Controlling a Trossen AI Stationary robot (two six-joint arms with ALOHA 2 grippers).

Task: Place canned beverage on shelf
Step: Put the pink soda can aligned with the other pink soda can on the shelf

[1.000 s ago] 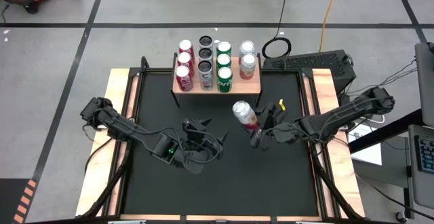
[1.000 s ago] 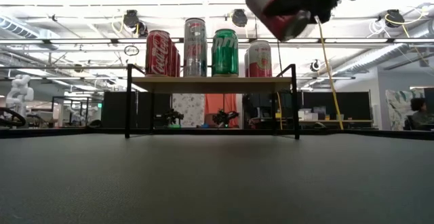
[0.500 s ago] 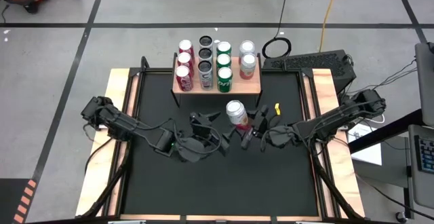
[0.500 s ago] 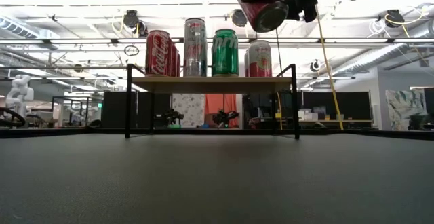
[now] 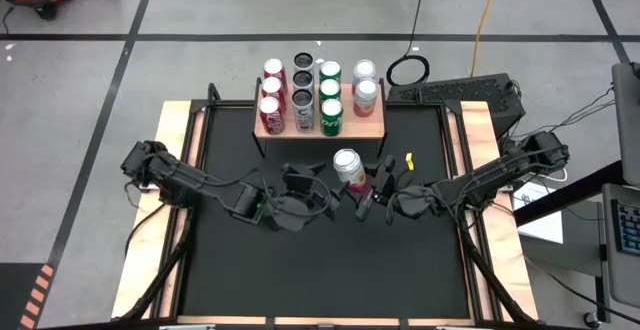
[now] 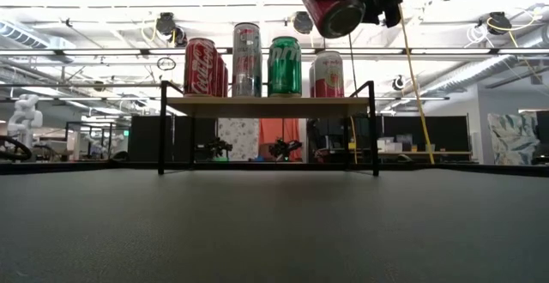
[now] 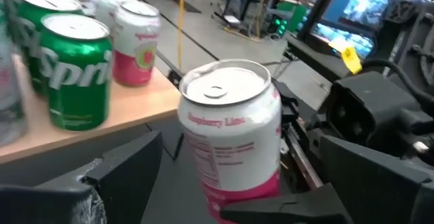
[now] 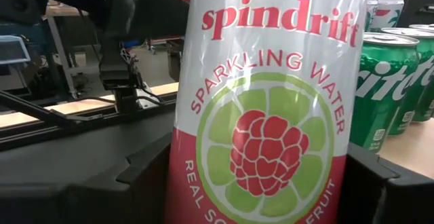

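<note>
Currently the right gripper (image 5: 362,192) is holding a Spindrift raspberry lime can (image 5: 347,166) tilted in the air above the black worktop (image 5: 400,270), its fingers closed around the can's lower body, just in front of the shelf (image 5: 375,125). The left gripper (image 5: 322,192) is hanging close beside the can on its other side, fingers spread wide and gripping nothing. On the shelf, red cola cans (image 5: 269,105), tall dark slim cans (image 5: 302,98), green Sprite cans (image 5: 330,105) and two pink-and-white Spindrift cans (image 5: 365,95) are standing in four short rows, leaving only a bare front corner of board near the Spindrift cans. From here the main risk appears to be a collision: with so little free board, a can coming in slightly off line could be knocking a Sprite can or a Spindrift can over, or landing half off the front edge and tipping. Because the grip is sitting low, the can could also be tilting further in the fingers. The open left fingers, so near, could be bumping the can too.
</note>
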